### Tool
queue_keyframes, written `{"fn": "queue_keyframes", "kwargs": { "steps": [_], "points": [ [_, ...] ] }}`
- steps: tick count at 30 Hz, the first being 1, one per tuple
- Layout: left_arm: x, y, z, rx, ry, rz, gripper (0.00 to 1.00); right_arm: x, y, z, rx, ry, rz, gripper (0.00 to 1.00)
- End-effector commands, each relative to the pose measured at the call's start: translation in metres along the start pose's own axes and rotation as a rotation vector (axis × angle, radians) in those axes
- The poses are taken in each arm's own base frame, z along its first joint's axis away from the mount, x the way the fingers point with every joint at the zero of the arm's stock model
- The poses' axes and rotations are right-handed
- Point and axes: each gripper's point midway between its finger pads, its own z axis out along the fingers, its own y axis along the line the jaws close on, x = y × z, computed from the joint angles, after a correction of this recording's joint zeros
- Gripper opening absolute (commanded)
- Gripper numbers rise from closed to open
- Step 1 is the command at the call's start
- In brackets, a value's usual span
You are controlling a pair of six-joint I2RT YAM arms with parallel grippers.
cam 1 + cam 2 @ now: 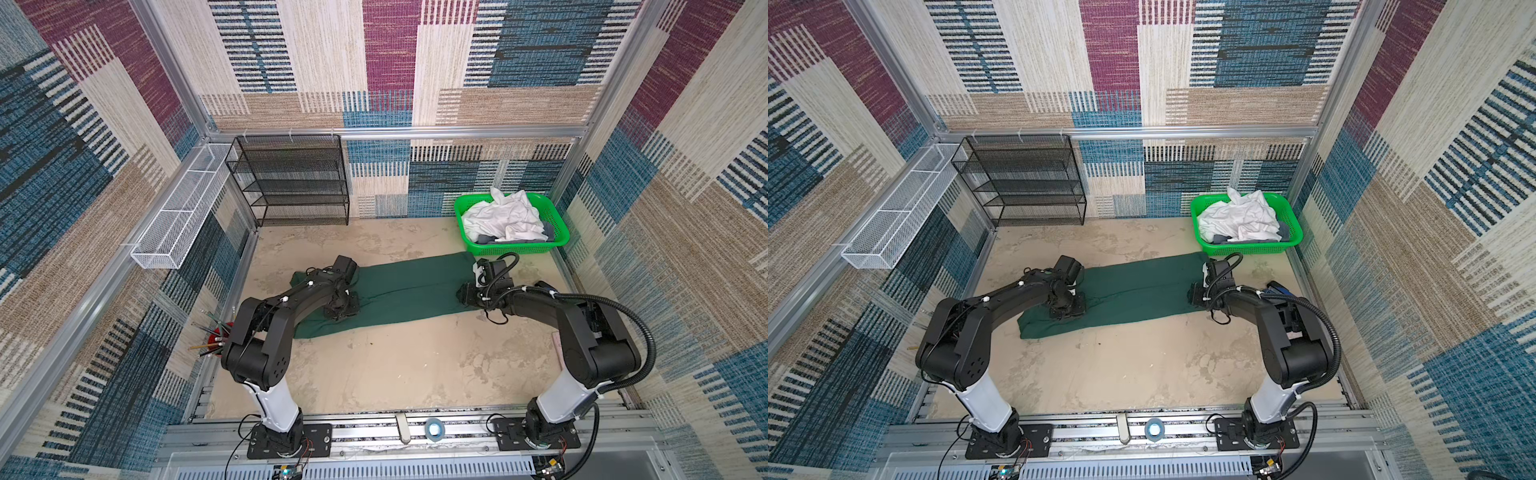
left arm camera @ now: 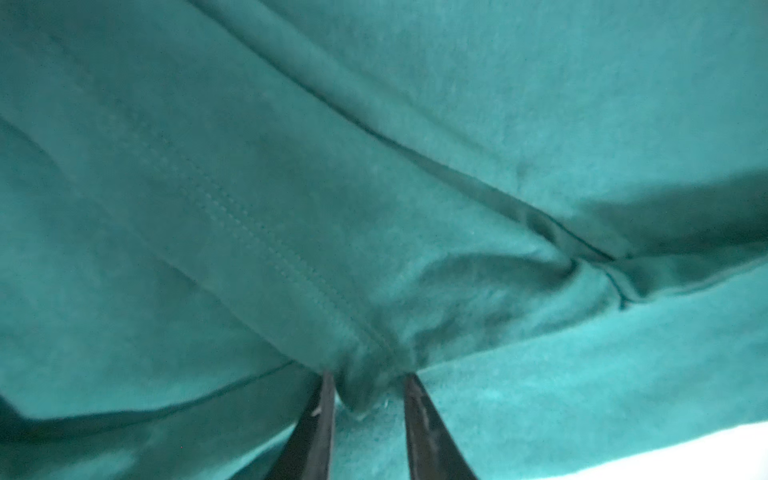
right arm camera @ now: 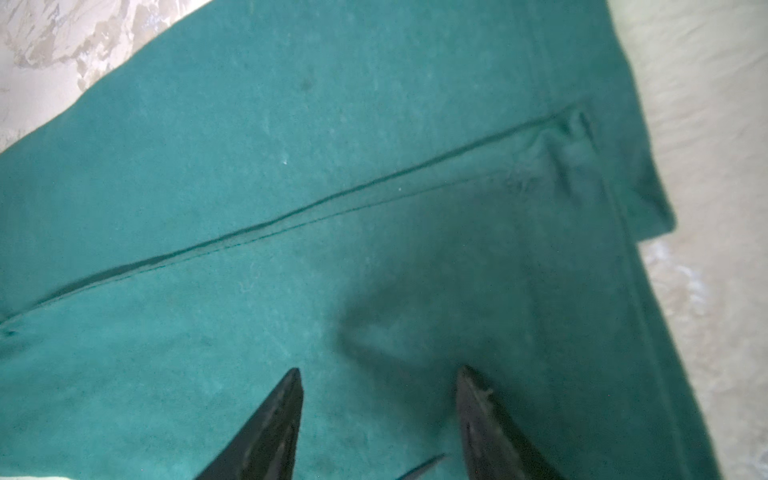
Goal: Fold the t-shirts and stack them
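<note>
tape roll (image 1: 434, 428) on rail (image 1: 365, 434); basket (image 1: 515, 249) beside dark green t-shirt (image 1: 407, 286)

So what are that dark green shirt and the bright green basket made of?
The dark green t-shirt looks like soft matte knit cloth, probably cotton: fuzzy surface, stitched seams. The bright green lattice basket seems rigid, slightly glossy plastic: stiff perforated walls.
</note>
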Motion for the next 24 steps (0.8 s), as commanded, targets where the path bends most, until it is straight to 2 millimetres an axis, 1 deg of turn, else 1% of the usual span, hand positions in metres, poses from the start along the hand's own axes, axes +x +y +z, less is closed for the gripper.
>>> {"fn": "queue_keyframes", "kwargs": {
  "steps": [1, 5, 8, 12, 16, 19, 24],
  "points": [
    [-0.006, -0.001, -0.001, -0.005, -0.018, -0.022, 0.21, 0.01, -0.002, 0.002, 0.002, 0.037, -0.001, 0.61],
    [-0.009, -0.002, -0.004, -0.002, -0.032, -0.028, 0.07, 0.013, -0.004, 0.002, 0.008, 0.039, -0.005, 0.61],
    [-0.014, -0.004, -0.011, 0.001, -0.046, -0.019, 0.02, 0.016, -0.006, 0.003, 0.013, 0.042, -0.002, 0.61],
    [-0.027, -0.006, -0.022, -0.017, -0.07, 0.019, 0.0, 0.02, -0.01, 0.006, 0.028, 0.056, 0.001, 0.61],
    [-0.048, -0.011, -0.03, -0.044, -0.096, 0.064, 0.0, 0.022, -0.013, 0.007, 0.043, 0.065, 0.01, 0.61],
    [-0.065, -0.016, -0.033, -0.063, -0.109, 0.093, 0.0, 0.027, -0.014, 0.008, 0.039, 0.077, 0.012, 0.61],
    [-0.091, -0.025, -0.028, -0.083, -0.119, 0.133, 0.0, 0.029, -0.013, 0.004, 0.031, 0.071, 0.007, 0.61]
  ]
}}
